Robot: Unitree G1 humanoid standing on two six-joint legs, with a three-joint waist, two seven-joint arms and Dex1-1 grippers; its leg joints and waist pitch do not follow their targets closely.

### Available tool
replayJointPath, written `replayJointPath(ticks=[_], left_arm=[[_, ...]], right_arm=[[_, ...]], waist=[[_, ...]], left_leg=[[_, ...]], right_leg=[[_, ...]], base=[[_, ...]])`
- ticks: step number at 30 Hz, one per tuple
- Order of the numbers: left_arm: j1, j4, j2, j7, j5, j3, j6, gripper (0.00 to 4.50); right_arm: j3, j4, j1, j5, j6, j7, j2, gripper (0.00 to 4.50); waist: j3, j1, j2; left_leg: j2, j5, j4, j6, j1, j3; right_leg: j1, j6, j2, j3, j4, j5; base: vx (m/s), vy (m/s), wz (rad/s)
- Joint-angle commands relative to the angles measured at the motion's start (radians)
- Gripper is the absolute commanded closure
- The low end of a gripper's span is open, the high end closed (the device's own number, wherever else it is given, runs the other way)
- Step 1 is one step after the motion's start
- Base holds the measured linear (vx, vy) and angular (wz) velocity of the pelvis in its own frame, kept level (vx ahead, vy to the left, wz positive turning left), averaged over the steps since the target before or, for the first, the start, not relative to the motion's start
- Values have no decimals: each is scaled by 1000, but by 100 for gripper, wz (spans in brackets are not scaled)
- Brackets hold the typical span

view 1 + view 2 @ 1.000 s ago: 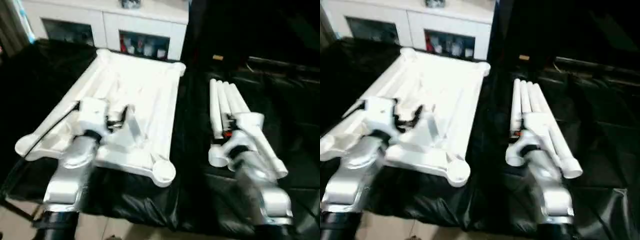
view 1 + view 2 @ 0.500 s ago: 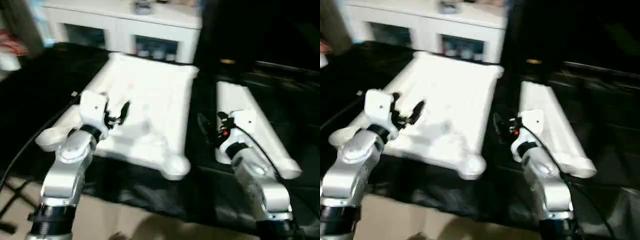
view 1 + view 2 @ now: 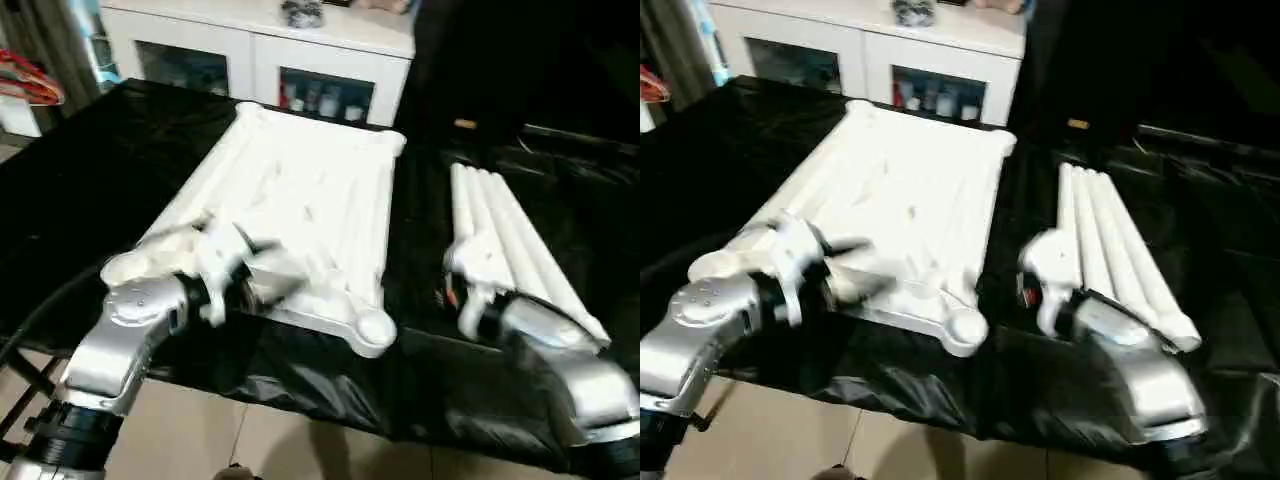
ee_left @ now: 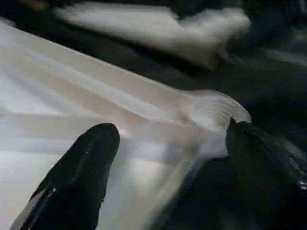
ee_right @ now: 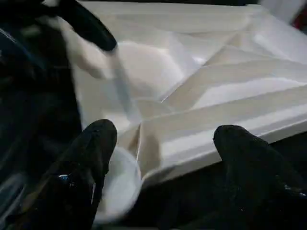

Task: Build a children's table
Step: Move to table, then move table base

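Observation:
The children's table lies in parts on the black cover. Its white top (image 3: 310, 190) rests underside up, ribs showing, with a round corner socket (image 3: 372, 328) at the near right. Four white legs (image 3: 505, 235) lie side by side to its right. My left gripper (image 3: 265, 278) hovers over the top's near edge, its black fingers (image 4: 91, 158) open and holding nothing. My right gripper (image 3: 1025, 290) sits by the legs' near ends, turned toward the top. Its fingers (image 5: 91, 153) are wide apart and empty, with the corner socket (image 5: 117, 189) between them.
The black-covered work table (image 3: 90, 170) has its front edge just under my forearms, with tiled floor (image 3: 250, 440) below. A white cabinet (image 3: 260, 50) with glass doors stands behind. A red hanger (image 3: 35, 85) shows at far left. A small object (image 3: 465, 124) lies beyond the legs.
The camera has shifted. My left hand has turned and drawn back toward the top's near edge. My right hand has drawn back to the legs' near ends and turned left. Both stay open.

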Motion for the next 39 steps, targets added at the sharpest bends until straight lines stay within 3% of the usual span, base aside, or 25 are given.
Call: replayJointPath(ticks=[1,3,4,5,6,8,10,11,12,13,14,16,17,18,19,22,24,27,29,30,32,36,39], left_arm=[[-50,44,7,-76,35,-44,-14,46],[-88,98,9,-122,53,-70,-45,73],[-93,104,9,-126,56,-73,-48,82],[-131,156,8,-161,74,-96,-73,82],[-146,175,6,-176,81,-109,-78,82],[-155,187,5,-185,87,-118,-84,98],[-173,217,4,-197,98,-128,-108,125],[-192,246,3,-211,109,-137,-130,130],[-232,313,4,-235,126,-142,-180,132],[-237,323,5,-238,129,-143,-188,148],[-237,323,5,-238,129,-143,-188,148],[-252,350,11,-250,139,-146,-206,177],[-261,365,18,-267,144,-150,-210,177],[-273,388,27,-283,155,-156,-222,180],[-277,398,30,-287,160,-158,-228,201],[-303,451,31,-290,173,-153,-256,222],[-317,483,29,-304,173,-151,-269,247],[-324,505,26,-320,175,-155,-282,272],[-326,514,24,-326,177,-156,-287,293],[-329,523,21,-327,182,-157,-292,305],[-332,534,18,-322,189,-160,-299,319],[-346,581,8,-315,214,-165,-317,359],[-346,606,7,-308,233,-172,-343,383]], right_arm=[[6,-3,-26,13,12,60,-29,78],[11,-13,-31,19,13,96,-54,69],[12,-15,-31,18,12,99,-57,69],[20,-31,-22,16,10,126,-84,69],[21,-39,-13,13,5,131,-96,69],[21,-43,-6,11,3,133,-103,69],[18,-54,4,13,10,133,-106,69],[13,-72,21,24,21,135,-108,69],[19,-103,57,23,30,131,-111,69],[21,-107,63,22,30,131,-112,69],[21,-107,63,22,30,131,-112,69],[27,-117,79,15,30,127,-113,69],[29,-124,88,15,35,124,-113,69],[30,-132,96,17,40,119,-110,69],[31,-134,98,16,41,116,-109,69],[36,-136,99,1,35,105,-108,69],[38,-138,100,-6,38,101,-106,69],[36,-146,107,-6,42,99,-106,69],[35,-150,110,-5,44,99,-107,69],[35,-154,112,-5,47,96,-106,69],[39,-156,111,-8,50,92,-104,69],[54,-159,101,-15,58,86,-94,69],[58,-155,89,-17,61,90,-93,69]], waist=[[-55,0,4],[-61,-3,13],[-63,-2,10],[-67,-5,31],[-69,-5,28],[-67,-2,23],[-67,-5,30],[-66,-4,48],[-65,-9,39],[-64,-3,70],[-64,-9,53],[-64,-6,49],[-64,-3,67],[-63,-5,72],[-63,-6,66],[-63,-5,70],[-64,-4,86],[-65,-3,80],[-66,-3,83],[-67,-3,91],[-67,-5,85],[-65,-4,83],[-66,-4,79]], left_leg=[[54,-228,-103,10,14,-10],[56,-129,-95,24,5,-3],[56,-113,-93,29,5,1],[55,-79,-88,27,7,2],[53,-65,-83,30,7,4],[55,-69,-84,41,6,7],[58,-95,-87,35,5,5],[59,-103,-88,28,7,3],[60,-121,-88,24,9,6],[59,-129,-89,18,12,1],[58,-150,-89,18,13,6],[61,-164,-92,11,11,4],[61,-171,-92,7,13,2],[60,-187,-93,0,12,2],[60,-195,-93,-2,13,4],[59,-193,-93,-2,11,4],[58,-189,-91,-8,12,3],[59,-178,-91,-3,10,4],[60,-172,-91,2,10,4],[60,-173,-90,1,11,3],[61,-183,-91,1,10,4],[60,-192,-92,-1,10,4],[62,-179,-92,1,9,4]], right_leg=[[26,-159,-49,33,-67,-192],[32,-191,-48,31,-54,-85],[33,-198,-45,29,-54,-59],[33,-220,-38,26,-49,21],[37,-241,-34,26,-39,73],[39,-260,-37,26,-42,69],[42,-273,-39,25,-44,19],[40,-276,-39,25,-44,12],[39,-277,-35,25,-47,4],[37,-276,-35,25,-47,-2],[38,-273,-31,25,-51,-1],[41,-277,-35,24,-52,-27],[39,-278,-37,25,-52,-42],[39,-278,-37,25,-54,-63],[38,-274,-36,25,-58,-77],[38,-269,-36,26,-59,-89],[36,-275,-36,26,-57,-84],[39,-282,-35,26,-55,-55],[39,-284,-36,25,-54,-48],[38,-288,-37,25,-53,-43],[39,-292,-36,25,-54,-48],[37,-277,-37,26,-60,-94],[39,-276,-39,27,-57,-77]], base=[[3,-69,3],[13,-64,-1],[18,-60,-3],[0,0,0],[0,0,0],[0,0,0],[0,0,0],[0,0,0],[0,0,0],[0,0,0],[0,0,0],[0,0,0],[0,0,0],[0,0,0],[0,0,0],[0,0,0],[0,0,0],[0,0,0],[0,0,0],[0,0,0],[0,0,0],[0,0,0],[0,0,0]])
